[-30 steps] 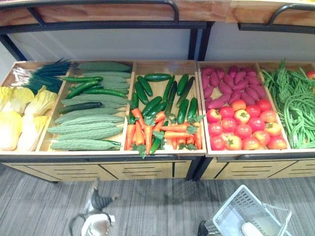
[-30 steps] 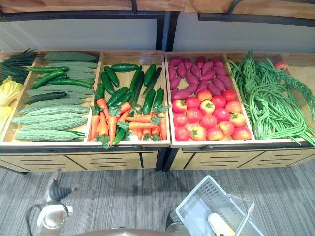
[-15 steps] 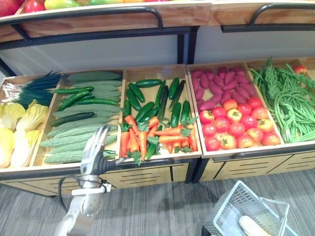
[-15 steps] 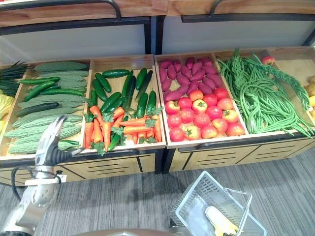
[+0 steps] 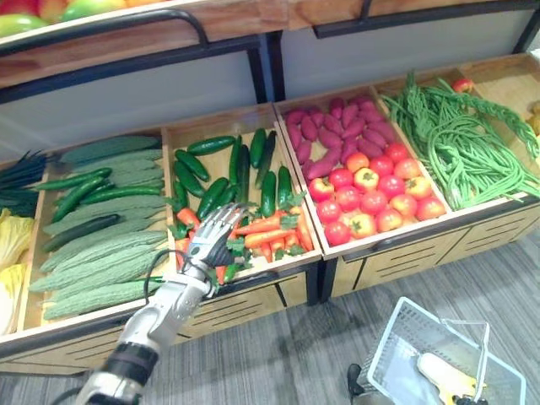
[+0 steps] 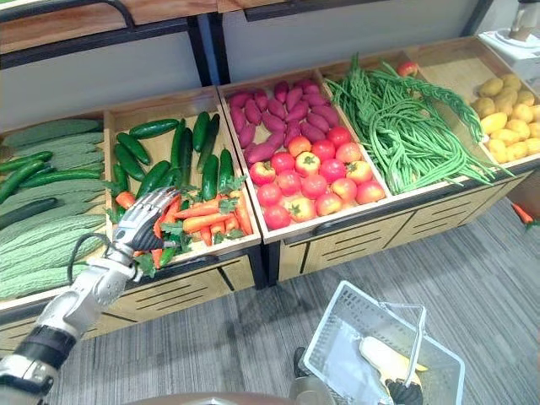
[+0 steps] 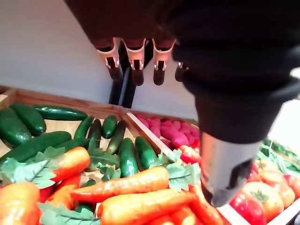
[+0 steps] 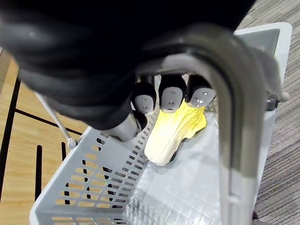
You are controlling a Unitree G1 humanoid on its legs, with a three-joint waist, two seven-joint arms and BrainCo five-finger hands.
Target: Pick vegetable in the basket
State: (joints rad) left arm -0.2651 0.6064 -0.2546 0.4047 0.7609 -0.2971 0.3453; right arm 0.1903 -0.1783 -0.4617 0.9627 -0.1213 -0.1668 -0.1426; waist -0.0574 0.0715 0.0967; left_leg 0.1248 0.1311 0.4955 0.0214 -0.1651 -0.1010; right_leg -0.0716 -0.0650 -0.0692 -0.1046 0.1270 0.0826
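My left hand (image 5: 213,239) hovers open just above the front of the carrot pile (image 5: 272,234) in the wooden display bin, fingers straight (image 7: 136,60) and thumb apart, holding nothing. The orange carrots (image 7: 126,185) with green tops lie right under the palm. At the lower right hangs a grey plastic basket (image 6: 337,337). My right hand (image 8: 171,96) is shut round its grey handle (image 8: 229,117). Inside the basket lies one pale yellow cabbage (image 8: 173,131).
Dark cucumbers (image 5: 240,164) lie behind the carrots, and bitter gourds (image 5: 101,261) fill the bin to the left. To the right are purple sweet potatoes (image 6: 270,114), tomatoes (image 6: 308,181), long beans (image 6: 405,126) and potatoes (image 6: 506,105). A dark-railed shelf (image 5: 126,38) overhangs the back.
My left hand has risen and reached forward over the carrots. The camera has swung to the right. The basket stays held at the lower right.
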